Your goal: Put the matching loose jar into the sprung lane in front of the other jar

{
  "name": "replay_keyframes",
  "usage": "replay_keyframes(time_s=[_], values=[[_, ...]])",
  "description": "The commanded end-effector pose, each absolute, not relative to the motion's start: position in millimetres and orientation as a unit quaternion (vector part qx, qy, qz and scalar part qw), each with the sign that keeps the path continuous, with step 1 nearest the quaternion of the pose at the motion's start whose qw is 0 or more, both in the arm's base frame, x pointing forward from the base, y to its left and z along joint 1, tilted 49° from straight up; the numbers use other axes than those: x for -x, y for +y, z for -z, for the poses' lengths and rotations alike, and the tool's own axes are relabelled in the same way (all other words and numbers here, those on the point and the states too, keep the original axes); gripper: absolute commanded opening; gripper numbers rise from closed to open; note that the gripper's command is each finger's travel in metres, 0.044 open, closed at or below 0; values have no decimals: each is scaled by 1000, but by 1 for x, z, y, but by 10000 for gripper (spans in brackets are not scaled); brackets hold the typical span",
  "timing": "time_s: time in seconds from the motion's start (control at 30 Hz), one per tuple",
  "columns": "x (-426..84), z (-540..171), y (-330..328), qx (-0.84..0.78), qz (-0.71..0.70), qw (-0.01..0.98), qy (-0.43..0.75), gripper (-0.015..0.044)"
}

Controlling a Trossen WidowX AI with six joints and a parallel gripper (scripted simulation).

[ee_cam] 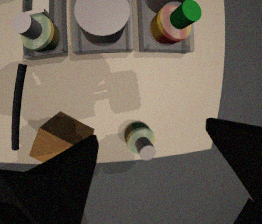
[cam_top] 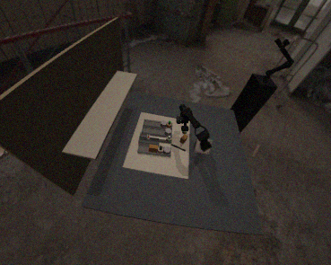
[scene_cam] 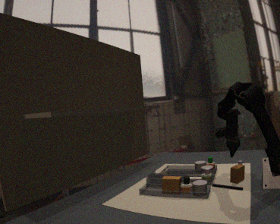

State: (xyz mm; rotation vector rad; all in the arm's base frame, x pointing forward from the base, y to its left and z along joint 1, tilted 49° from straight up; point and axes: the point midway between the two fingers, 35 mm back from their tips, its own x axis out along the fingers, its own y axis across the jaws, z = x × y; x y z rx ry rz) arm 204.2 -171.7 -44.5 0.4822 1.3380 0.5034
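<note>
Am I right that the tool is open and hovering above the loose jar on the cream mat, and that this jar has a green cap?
Not quite: the loose jar has a pale grey cap, as the wrist view shows; the green cap sits on a jar in a lane. The tool is indeed open above the jar on the cream mat.
</note>
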Motion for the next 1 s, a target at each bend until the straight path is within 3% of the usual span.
replay_keyframes(time_s=[0.0,0.97], values=[[-161,59,-177,-322,-246,668,624,440],[-163,102,-132,-327,-248,666,624,440]])
